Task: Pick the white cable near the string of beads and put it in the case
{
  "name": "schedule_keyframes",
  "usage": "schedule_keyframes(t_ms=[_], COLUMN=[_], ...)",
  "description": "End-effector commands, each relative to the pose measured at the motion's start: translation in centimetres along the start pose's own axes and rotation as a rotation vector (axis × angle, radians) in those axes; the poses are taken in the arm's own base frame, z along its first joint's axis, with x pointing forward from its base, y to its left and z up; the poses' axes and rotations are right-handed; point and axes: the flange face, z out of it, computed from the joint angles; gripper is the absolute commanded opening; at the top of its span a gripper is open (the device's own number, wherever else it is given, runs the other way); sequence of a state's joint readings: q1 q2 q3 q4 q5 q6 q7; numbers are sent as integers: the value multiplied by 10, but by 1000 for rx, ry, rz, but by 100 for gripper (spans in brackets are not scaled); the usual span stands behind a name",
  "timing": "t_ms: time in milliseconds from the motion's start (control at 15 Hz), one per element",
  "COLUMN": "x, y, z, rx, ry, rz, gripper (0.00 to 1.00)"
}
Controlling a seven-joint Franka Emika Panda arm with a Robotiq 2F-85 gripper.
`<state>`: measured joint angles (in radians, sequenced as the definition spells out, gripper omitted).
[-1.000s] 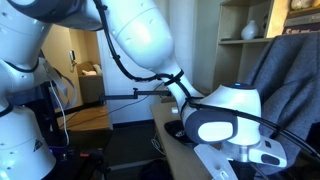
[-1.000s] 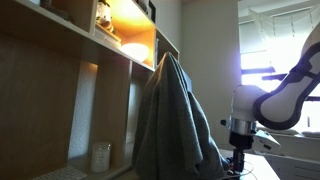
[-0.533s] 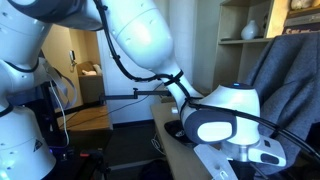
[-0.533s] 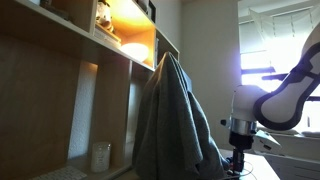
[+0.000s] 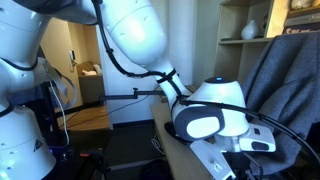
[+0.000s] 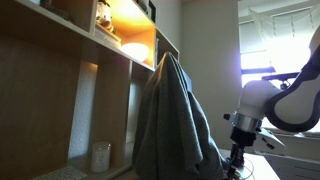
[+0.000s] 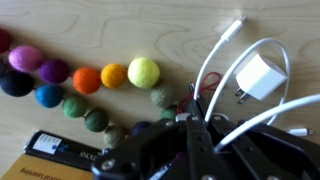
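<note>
In the wrist view the white cable lies in loose loops on the wooden tabletop, with a white plug block lying beside it. Its strands run together at the tips of my gripper, whose jaws are shut on them. The string of coloured felt beads curves across the table just left of the cable. In an exterior view the gripper points down over the table beside the grey cloth. The case is out of view.
A black flat object lies on something yellow at the lower left of the wrist view. A large grey cloth hangs over a chair beside wooden shelves. The arm's wrist fills the foreground over the desk.
The wrist has turned slightly: it sits a little further left in one exterior view and a little to the right in the other. The jaws have stayed shut.
</note>
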<state>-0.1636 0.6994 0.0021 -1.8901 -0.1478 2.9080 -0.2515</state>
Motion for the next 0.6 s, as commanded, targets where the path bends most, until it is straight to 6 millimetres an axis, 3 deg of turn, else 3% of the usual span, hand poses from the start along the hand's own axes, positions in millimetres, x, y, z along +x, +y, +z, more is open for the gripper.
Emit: schedule_keyframes(t_ms=[0,533], x=[-16,-54], y=[-8,-5], z=[-27,-55], rx=[-24,-96], ry=[37,66], rz=[-30,-64], gripper=[1,1])
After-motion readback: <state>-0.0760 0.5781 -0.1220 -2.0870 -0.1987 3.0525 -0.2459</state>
